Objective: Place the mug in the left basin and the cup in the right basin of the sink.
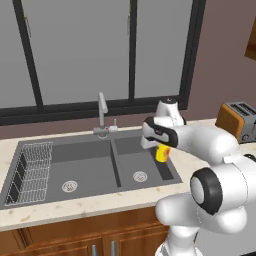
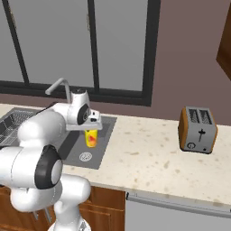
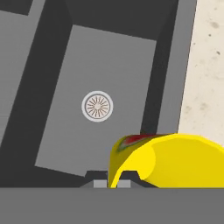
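Gripper [image 1: 161, 149] is closed on the cup [image 1: 162, 153] and holds it above the right basin [image 1: 131, 163]. Basin drain [image 3: 97, 106] lies at ten o'clock from the cup in the hand view.

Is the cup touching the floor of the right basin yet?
Apart. In the right base view the cup hangs under the gripper, its base clearly above the right basin floor and drain; the left base view agrees.
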